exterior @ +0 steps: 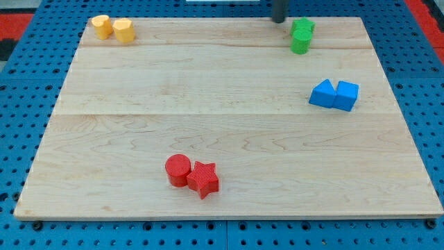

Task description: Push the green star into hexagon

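The green star (302,28) lies near the board's top edge, right of centre, touching a green round block (300,44) just below it. Two yellow blocks sit side by side in the top left corner: the left one (102,26) and the right one (124,30). I cannot tell which of them is the hexagon. My dark rod comes down from the view's top, and my tip (278,21) is just left of the green star, close to it. Whether it touches the star I cannot tell.
A blue triangle (322,93) and a blue cube (346,95) touch each other at the right. A red cylinder (177,169) and a red star (203,179) touch at the bottom centre. The wooden board (208,104) lies on a blue pegboard.
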Controlling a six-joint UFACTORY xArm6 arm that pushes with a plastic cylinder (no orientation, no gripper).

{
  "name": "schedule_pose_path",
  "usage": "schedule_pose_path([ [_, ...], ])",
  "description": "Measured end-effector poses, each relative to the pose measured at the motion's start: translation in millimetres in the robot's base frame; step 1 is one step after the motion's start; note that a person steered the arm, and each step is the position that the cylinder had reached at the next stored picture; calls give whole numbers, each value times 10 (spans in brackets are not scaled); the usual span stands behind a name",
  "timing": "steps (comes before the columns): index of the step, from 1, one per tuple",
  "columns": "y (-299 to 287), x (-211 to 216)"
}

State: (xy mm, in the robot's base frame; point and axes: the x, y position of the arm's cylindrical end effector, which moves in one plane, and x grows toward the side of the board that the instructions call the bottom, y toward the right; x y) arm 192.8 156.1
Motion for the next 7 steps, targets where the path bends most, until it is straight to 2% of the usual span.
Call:
schedule_pose_path([
  [1, 972, 22],
  [2, 605, 199],
  [3, -114, 304],
  [4, -263, 489],
  [5, -51, 728],
  [6, -287, 1053],
  [7, -1042, 1072],
])
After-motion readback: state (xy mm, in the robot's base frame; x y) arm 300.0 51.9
